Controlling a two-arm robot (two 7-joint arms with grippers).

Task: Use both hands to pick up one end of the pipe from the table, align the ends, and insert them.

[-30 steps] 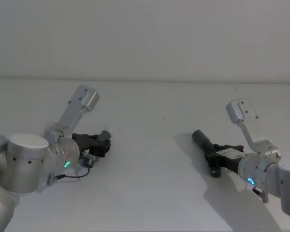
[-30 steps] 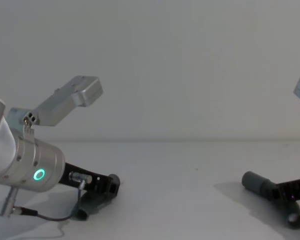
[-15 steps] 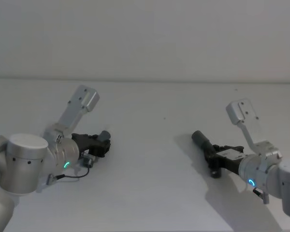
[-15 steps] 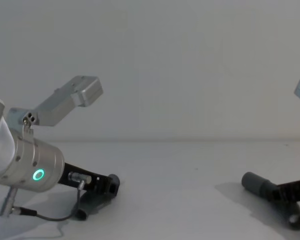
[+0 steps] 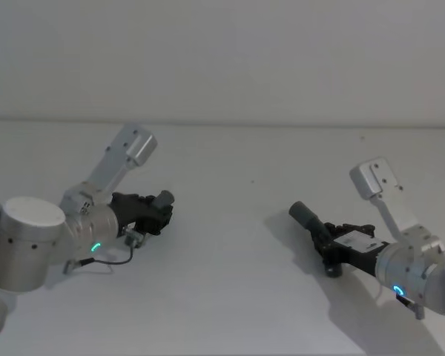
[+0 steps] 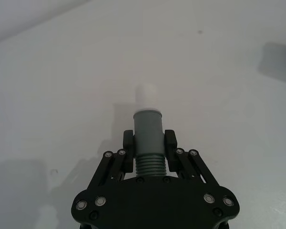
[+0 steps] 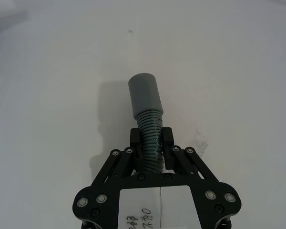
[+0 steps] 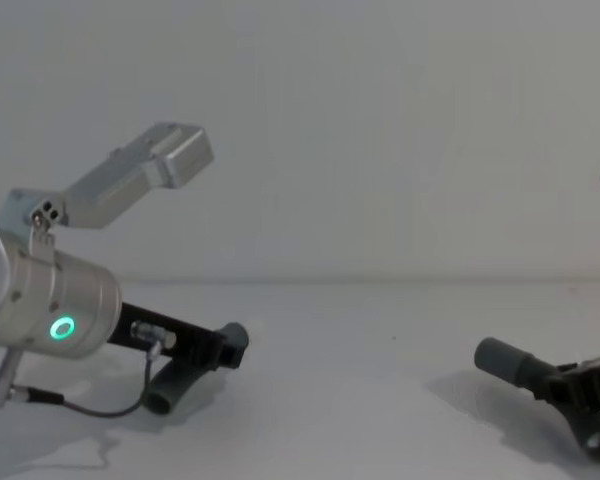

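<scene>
- Left gripper (image 6: 148, 144): fingers (image 6: 128, 143) clenched on the smooth grey collar of the left pipe (image 6: 148, 131). Its whitish spigot (image 6: 145, 98) juts past the tips, pointing right. It sits on the left, low over the table (image 5: 230, 289).
- Right gripper (image 7: 152, 139): fingers (image 7: 167, 138) clamped on the ribs of the right pipe (image 7: 151, 125). Its grey socket (image 7: 144, 95) projects past the tips, pointing left and far. It sits on the right, slightly nearer.
- The two pipes are well apart, with only table surface between the ends.
- A thin cable (image 5: 107, 262) loops under the left wrist.
- The wall (image 5: 222, 59) lies at the far edge.

The head camera looks down on the table (image 5: 230, 297), the chest camera low across its same middle; wrist cameras sit close above it.
</scene>
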